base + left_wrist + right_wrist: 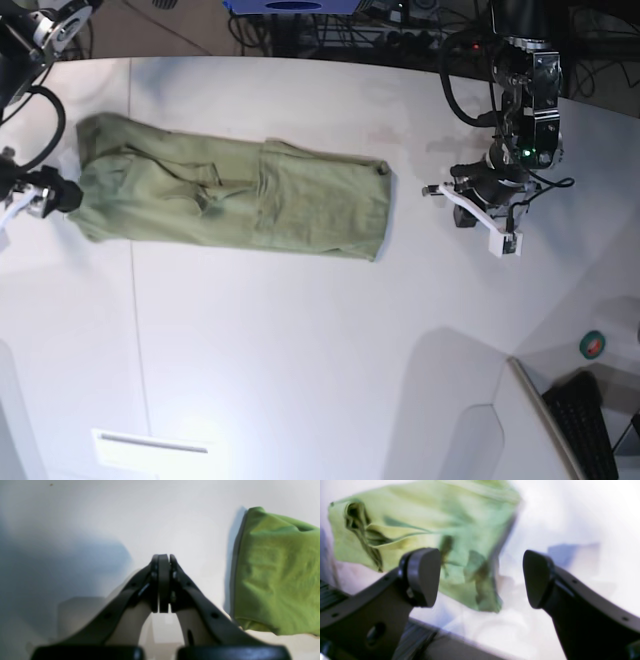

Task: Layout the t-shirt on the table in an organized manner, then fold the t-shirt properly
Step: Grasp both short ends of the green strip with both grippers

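Observation:
The olive-green t-shirt [235, 195] lies as a long, wrinkled band across the far half of the white table [300, 350]. My right gripper [65, 193] is at the shirt's left end. In the right wrist view it [480, 577] is open and empty, with the shirt [420, 517] blurred just beyond its pads. My left gripper [495, 238] is to the right of the shirt, apart from it. In the left wrist view it [163, 557] is shut on nothing over bare table, and the shirt's edge [275, 572] lies to its right.
A thin dark seam [132, 300] runs down the table's left part. A white label [150, 442] lies near the front edge. A green tape roll [594, 345] and a keyboard [590, 420] are at the lower right. Cables [400, 30] lie behind the table.

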### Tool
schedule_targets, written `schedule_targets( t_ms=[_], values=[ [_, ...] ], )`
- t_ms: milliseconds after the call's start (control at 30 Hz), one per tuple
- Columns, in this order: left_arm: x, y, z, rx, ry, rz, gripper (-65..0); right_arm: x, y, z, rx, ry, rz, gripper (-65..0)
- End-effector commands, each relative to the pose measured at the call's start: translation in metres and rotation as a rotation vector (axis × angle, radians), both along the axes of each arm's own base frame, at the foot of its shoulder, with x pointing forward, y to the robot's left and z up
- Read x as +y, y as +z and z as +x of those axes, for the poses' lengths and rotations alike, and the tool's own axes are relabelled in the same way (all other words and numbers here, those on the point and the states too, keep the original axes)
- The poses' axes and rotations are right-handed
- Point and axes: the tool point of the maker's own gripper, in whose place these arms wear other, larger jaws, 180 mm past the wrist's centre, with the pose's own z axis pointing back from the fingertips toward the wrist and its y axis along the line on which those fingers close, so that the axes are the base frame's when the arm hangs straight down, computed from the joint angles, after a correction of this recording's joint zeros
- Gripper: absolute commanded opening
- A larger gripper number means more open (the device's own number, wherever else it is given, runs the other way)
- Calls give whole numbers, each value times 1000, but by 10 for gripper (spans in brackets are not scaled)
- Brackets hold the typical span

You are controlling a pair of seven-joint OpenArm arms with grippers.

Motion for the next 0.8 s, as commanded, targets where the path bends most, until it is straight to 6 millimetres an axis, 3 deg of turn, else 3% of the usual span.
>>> schedule_targets(
  t_ms=[0,200,267,533,667,767],
  values=[
    [-1,10,10,-42,-8,4,-650,-12,8,10,-40,-14,-10,-165],
    [-4,9,10,-42,-9,-3,-650,5,-24,5,11,-20,73,-164],
    [-15,7,10,-38,-23,-18,-650,14,-30,2,30,5,84,-164],
    [-51,-26,0,52,-85,-63,-650,50,-34,0,54,64,131,-164],
    [-61,-25,6,45,-93,-79,-650,56,-36,0,53,65,141,-165],
    [-68,-24,8,41,-92,-94,-650,55,-36,1,52,63,140,-212]
  ],
)
